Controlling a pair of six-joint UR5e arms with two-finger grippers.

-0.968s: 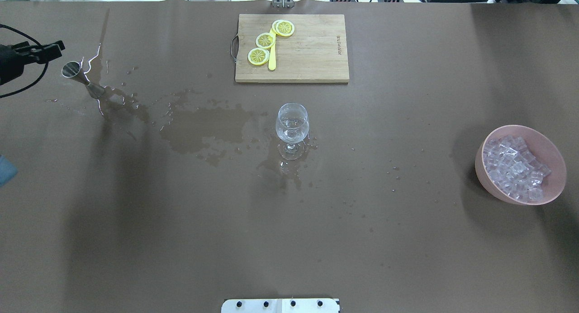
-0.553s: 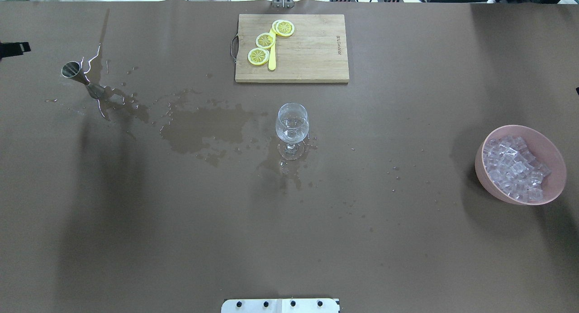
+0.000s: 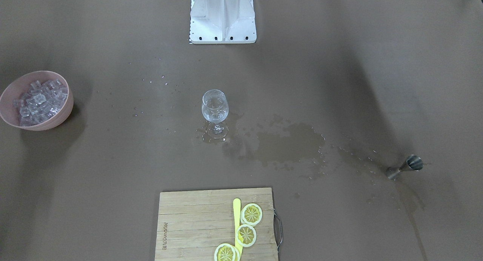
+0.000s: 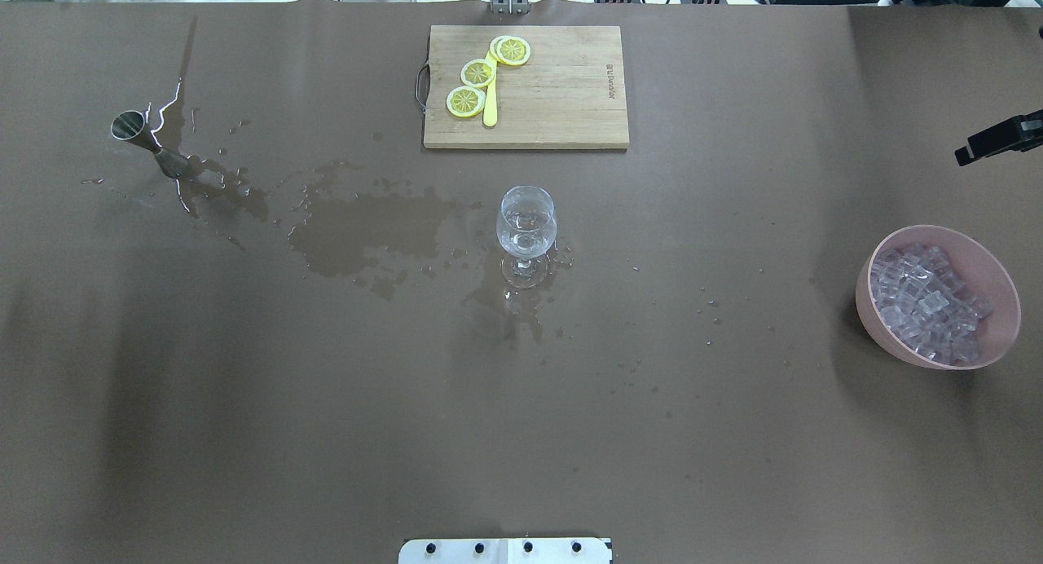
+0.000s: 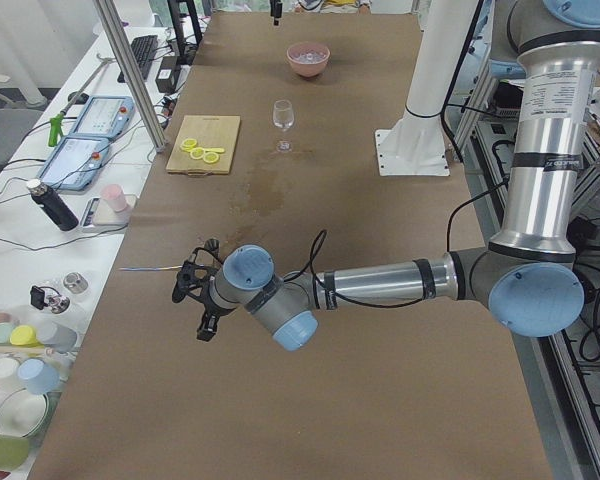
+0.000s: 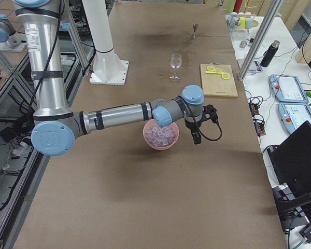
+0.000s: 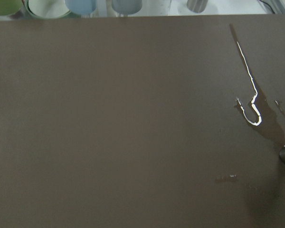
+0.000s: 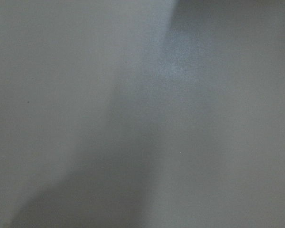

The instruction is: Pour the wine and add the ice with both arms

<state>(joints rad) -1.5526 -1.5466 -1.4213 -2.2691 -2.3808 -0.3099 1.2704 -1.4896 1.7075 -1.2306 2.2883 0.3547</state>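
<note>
— Overhead exterior shows only a black piece of the right gripper (image 4: 982, 144) at the table's right edge. Is it open or closed?
— It is open, and nothing shows in it. The same goes for the left gripper (image 5: 200, 300), out at the table's left end with nothing visibly held.
— Where is the ice (image 4: 925, 303)?
— It is heaped in the pink bowl (image 4: 990, 262), near the right gripper on its robot side, not touching. The wine (image 4: 527, 242) sits low in the glass (image 4: 526, 209) mid-table, well apart.
— What could go wrong?
— Slick cubes may squirt out of the grip, or the bowl may skid when dug into. The glass stands by a puddle (image 4: 367, 230), so a dropped cube or a nudge could topple it.
</note>
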